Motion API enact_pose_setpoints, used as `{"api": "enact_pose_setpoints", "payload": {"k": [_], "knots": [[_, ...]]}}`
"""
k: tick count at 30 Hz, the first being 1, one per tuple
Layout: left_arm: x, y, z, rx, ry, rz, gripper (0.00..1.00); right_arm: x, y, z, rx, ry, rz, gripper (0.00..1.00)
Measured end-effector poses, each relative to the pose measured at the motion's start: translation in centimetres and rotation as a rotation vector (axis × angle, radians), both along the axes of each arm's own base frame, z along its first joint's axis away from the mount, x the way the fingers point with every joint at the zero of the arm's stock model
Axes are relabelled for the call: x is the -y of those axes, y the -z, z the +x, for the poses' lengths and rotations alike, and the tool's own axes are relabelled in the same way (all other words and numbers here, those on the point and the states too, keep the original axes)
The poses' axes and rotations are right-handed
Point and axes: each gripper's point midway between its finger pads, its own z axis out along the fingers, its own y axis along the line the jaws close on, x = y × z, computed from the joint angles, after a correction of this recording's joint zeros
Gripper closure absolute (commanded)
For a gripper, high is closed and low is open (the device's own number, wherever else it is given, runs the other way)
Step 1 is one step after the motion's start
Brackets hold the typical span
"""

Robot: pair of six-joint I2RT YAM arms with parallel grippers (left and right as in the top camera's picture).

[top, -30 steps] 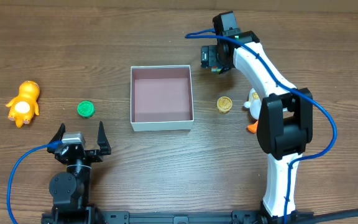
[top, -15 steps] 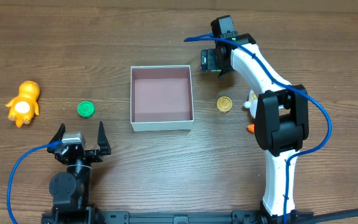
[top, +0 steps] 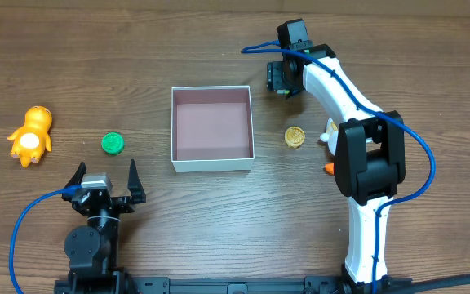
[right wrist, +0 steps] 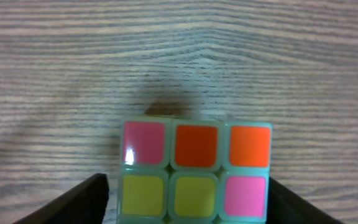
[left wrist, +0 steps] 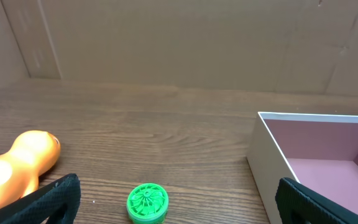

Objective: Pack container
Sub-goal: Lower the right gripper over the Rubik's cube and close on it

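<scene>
The container (top: 212,165), a square white-walled box with a pinkish floor, sits mid-table; its far left corner (left wrist: 269,155) shows in the left wrist view. My right gripper (top: 280,77) is to the right of the container's far right corner, lowered over a colour-tiled puzzle cube (right wrist: 196,168). The cube stands between the fingers of that gripper (right wrist: 191,205): the right finger (right wrist: 297,208) is at its side and a thin gap shows at the left finger (right wrist: 86,202). My left gripper (top: 104,175) rests wide open near the front left, holding nothing.
A green ribbed cap (top: 113,144) lies left of the container, just ahead of the left gripper (left wrist: 176,200). An orange toy figure (top: 29,135) lies at the far left. A gold disc (top: 294,136) and a white-and-orange duck toy (top: 330,135), partly behind the right arm, lie right of the container.
The right gripper has edged slightly toward the far side and its fingers have drawn in toward the cube. The left arm has not moved.
</scene>
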Motion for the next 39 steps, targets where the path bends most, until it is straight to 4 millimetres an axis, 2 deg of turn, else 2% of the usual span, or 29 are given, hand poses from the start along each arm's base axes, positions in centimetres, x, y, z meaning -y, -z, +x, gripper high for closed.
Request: {"api": "enact_pose_setpoints", "payload": {"k": [4,7,15,16,17,18,20,22,24,34,39], "knots": [[0.0,0.0,0.0,0.000,0.000,0.000,0.00,0.0,0.0,0.0,0.000,-0.001,-0.001,0.30],[0.0,0.0,0.0,0.000,0.000,0.000,0.00,0.1,0.0,0.0,0.000,0.003,-0.002,0.38],[0.0,0.0,0.0,0.000,0.000,0.000,0.00,0.3,-0.1,0.2,0.011,0.006,-0.015,0.38],[0.0,0.0,0.0,0.000,0.000,0.000,0.00,0.3,-0.1,0.2,0.011,0.007,-0.015,0.37],[0.0,0.0,0.0,0.000,0.000,0.000,0.00,0.3,-0.1,0.2,0.011,0.006,-0.015,0.28],[0.0,0.0,0.0,0.000,0.000,0.000,0.00,0.3,-0.1,0.2,0.011,0.007,-0.015,0.26],[0.0,0.0,0.0,0.000,0.000,0.000,0.00,0.3,-0.1,0.3,0.014,0.010,-0.016,0.26],[0.0,0.0,0.0,0.000,0.000,0.000,0.00,0.3,-0.2,0.4,0.018,0.008,-0.017,0.34],[0.0,0.0,0.0,0.000,0.000,0.000,0.00,0.3,-0.2,0.4,0.019,0.008,-0.017,0.37],[0.0,0.0,0.0,0.000,0.000,0.000,0.00,0.3,-0.4,0.8,0.036,0.019,-0.010,0.27],[0.0,0.0,0.0,0.000,0.000,0.000,0.00,0.2,-0.5,1.0,0.048,0.023,-0.005,0.26]]}}
